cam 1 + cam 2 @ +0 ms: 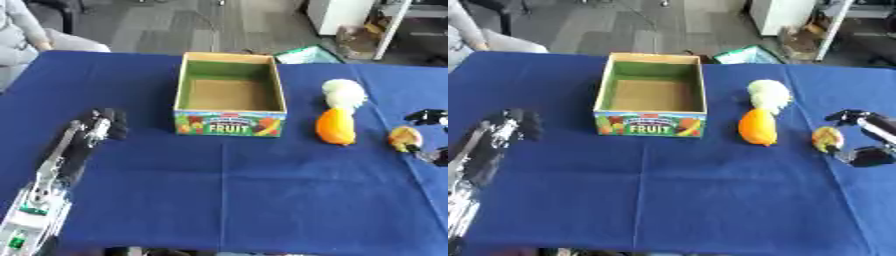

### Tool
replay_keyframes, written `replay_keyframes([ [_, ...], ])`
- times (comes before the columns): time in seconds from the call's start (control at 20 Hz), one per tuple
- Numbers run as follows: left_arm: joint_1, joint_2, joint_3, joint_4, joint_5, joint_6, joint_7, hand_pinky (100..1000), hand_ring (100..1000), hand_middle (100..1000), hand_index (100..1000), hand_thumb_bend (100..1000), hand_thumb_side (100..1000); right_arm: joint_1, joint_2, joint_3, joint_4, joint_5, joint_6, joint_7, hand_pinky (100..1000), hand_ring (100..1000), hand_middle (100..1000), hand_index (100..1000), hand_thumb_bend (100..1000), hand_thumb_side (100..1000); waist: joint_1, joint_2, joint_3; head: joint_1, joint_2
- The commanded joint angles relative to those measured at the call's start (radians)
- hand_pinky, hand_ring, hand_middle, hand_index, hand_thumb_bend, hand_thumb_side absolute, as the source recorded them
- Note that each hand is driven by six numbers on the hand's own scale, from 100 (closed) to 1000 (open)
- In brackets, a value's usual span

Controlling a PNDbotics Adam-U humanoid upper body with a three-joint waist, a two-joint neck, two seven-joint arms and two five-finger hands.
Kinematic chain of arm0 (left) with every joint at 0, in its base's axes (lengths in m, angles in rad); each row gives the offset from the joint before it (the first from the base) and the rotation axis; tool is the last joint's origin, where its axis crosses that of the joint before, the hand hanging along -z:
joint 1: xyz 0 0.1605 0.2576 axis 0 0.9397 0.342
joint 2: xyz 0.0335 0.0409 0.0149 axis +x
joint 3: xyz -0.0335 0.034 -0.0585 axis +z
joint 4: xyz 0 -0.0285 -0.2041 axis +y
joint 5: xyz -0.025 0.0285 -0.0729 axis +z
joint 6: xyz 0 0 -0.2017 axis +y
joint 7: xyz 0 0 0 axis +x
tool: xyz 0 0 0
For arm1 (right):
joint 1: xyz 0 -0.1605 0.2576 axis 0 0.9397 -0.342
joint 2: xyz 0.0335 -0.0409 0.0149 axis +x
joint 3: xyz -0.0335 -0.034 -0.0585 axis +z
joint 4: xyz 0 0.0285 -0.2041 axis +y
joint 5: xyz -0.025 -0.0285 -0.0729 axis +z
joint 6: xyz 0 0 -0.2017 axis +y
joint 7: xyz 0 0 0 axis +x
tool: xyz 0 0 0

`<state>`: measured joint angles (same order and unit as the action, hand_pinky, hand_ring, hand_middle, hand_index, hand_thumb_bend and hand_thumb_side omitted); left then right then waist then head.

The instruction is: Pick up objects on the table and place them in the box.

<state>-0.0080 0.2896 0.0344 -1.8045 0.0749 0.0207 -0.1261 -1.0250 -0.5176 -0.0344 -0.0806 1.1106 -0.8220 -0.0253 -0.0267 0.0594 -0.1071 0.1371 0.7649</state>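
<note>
- Small yellow-orange object (827, 138): lies on the blue bench (675, 200) near its right edge, well apart from the box. It sits between the thumb and fingers of the right robot hand (866, 156), which are spread wide about it; whether they actually touch it cannot be made out.
- Judged step: closing on this object to lift it. Contact should be seated on both sides before any lift, as the piece looks rounded and could roll out toward the bench edge.
- Orange fruit (759, 127): lies just left of the small object, touching a pale round object (768, 95) behind it. The carry path should rise above both rather than sweep through them.
- Fruit box (230, 95): open-topped, apparently empty, standing at the centre rear. Release should come over the middle of the cavity, clear of the near wall.
- Left robot hand (102, 127): hovers over the bench well left of the box, fingers curled, holding nothing.
</note>
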Motion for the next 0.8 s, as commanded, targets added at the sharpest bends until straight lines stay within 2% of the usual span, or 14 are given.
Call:
replay_keyframes([
  [0.05, -0.005, 0.004, 0.006, -0.021, 0.0, -0.003, -0.002, 649, 635, 598, 682, 101, 678, -0.012, -0.028, 0.006, 0.0, 0.041, 0.037, -0.058, 867, 843, 863, 919, 250, 293, 0.002, -0.005, 0.002, -0.006, 0.005],
  [0.5, -0.008, -0.005, 0.003, -0.021, -0.01, -0.002, -0.005, 650, 637, 599, 682, 100, 692, 0.002, -0.014, 0.016, 0.024, 0.128, 0.128, -0.221, 835, 814, 834, 912, 252, 226, 0.01, 0.015, 0.008, -0.019, 0.005],
  [0.8, -0.01, -0.008, 0.003, -0.02, -0.012, -0.001, -0.005, 651, 637, 599, 683, 100, 696, 0.008, 0.0, 0.02, 0.036, 0.166, 0.167, -0.316, 780, 695, 734, 852, 221, 226, 0.013, 0.02, 0.011, -0.022, 0.005],
])
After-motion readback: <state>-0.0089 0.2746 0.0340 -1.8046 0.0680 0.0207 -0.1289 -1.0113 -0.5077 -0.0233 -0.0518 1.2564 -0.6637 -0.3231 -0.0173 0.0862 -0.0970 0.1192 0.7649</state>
